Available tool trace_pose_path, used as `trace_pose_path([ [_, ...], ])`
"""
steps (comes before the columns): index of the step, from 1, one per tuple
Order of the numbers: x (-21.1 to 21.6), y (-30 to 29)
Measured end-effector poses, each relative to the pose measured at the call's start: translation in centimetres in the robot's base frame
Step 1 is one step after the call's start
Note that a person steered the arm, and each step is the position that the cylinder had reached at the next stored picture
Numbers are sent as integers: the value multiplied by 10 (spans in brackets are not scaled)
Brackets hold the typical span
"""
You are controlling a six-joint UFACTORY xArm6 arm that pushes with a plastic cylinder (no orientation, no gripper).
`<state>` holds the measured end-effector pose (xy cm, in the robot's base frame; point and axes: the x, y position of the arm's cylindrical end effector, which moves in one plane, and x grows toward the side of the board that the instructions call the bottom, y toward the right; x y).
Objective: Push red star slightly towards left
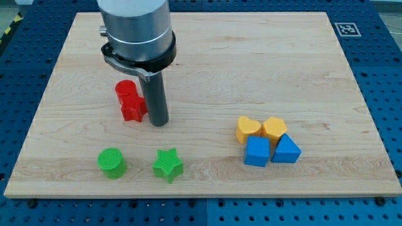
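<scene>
The red star [132, 109] lies on the wooden board [207, 56] at the view's left of centre. A red cylinder [125, 91] touches it from just above. My tip [159, 123] stands on the board right beside the star, at its right side, touching or nearly touching it. The rod rises from the tip into the grey arm body at the view's top.
A green cylinder [112, 162] and a green star [168, 164] lie below the red blocks. At the view's right sit a yellow heart [248, 129], a yellow hexagon [274, 127], a blue cube [257, 151] and a blue triangle [286, 150], clustered together.
</scene>
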<state>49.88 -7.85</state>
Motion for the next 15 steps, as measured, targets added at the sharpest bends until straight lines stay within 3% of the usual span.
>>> trace_pose_path([
  [6,-4,0],
  [8,14,-14],
  [10,-1,26],
  [12,-12,-23],
  [15,-12,-35],
])
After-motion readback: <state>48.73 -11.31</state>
